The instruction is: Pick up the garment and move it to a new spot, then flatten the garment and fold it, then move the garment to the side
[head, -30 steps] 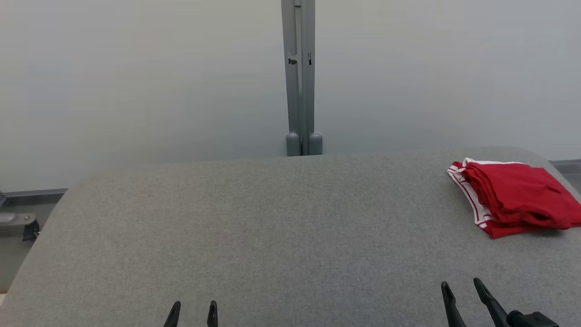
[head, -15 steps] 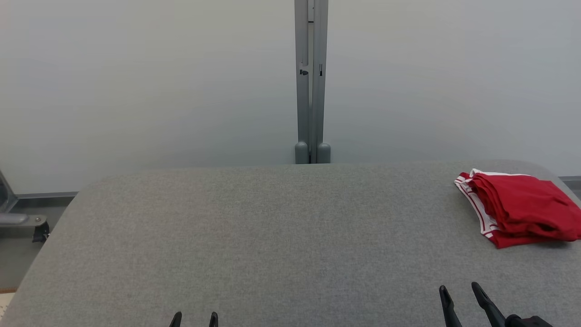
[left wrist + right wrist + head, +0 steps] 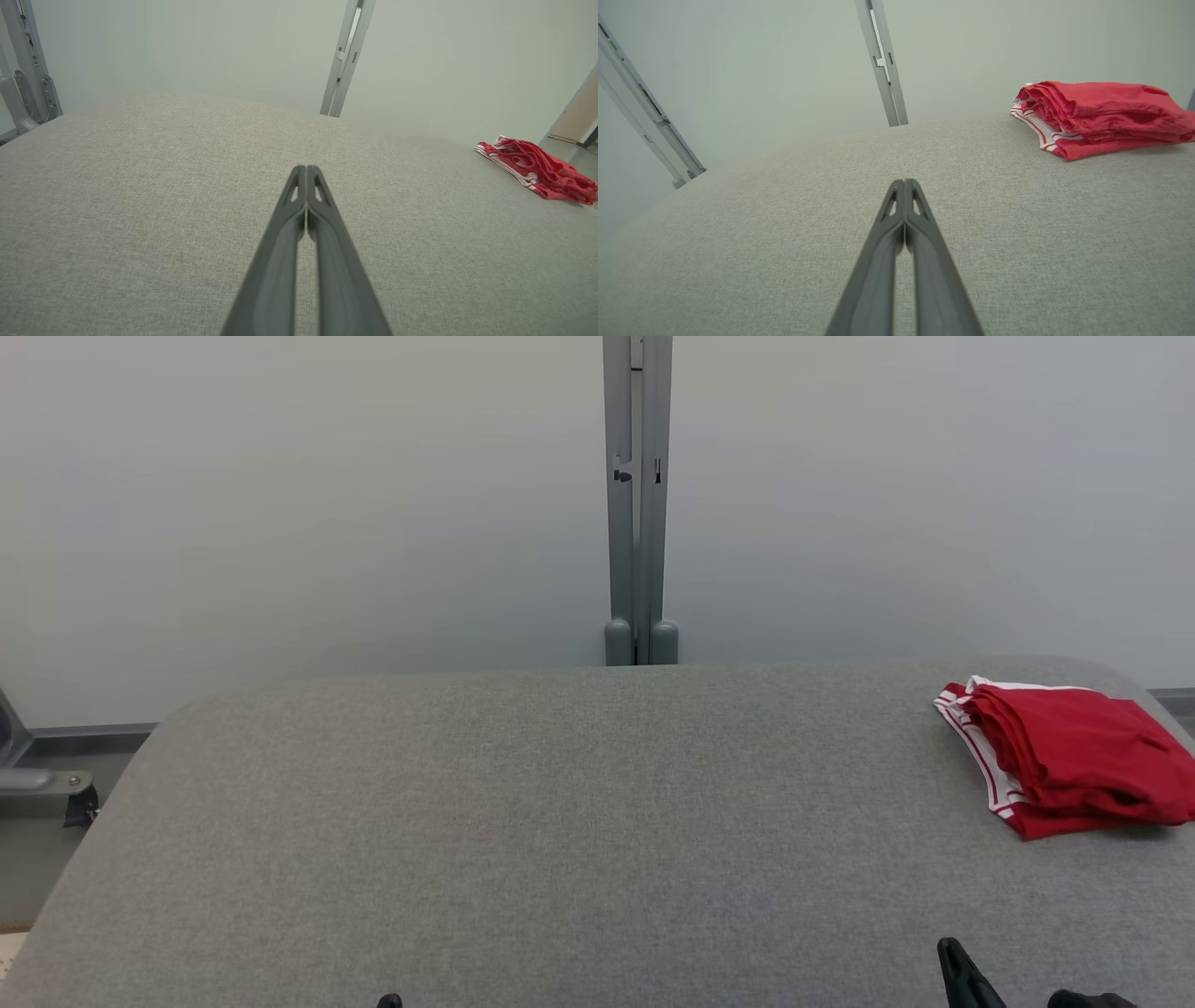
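The red garment [image 3: 1064,756], with its white-striped band, is seen folded into a compact stack at the far right of the grey table [image 3: 560,821], near the rounded corner. Nothing is touching it. The left gripper [image 3: 306,168] is clenched, its two dark fingers pressed together at the tips above bare cloth, and nothing is held between them. The right gripper [image 3: 904,182] is likewise closed on nothing, with the garment lying ahead of it and to its right, well apart. In the head view little more than the fingertips is caught at the bottom edge, so their height over the table cannot be told with certainty.

The last step, moving the garment to the side, is judged to be done or all but done: the folding appears finished and the stack is set off from the middle. If more is called for, it is probably that the arms be held clear of the stack. Should the fold be judged untidy, the right fingers would first have to be opened and brought to the striped edge.
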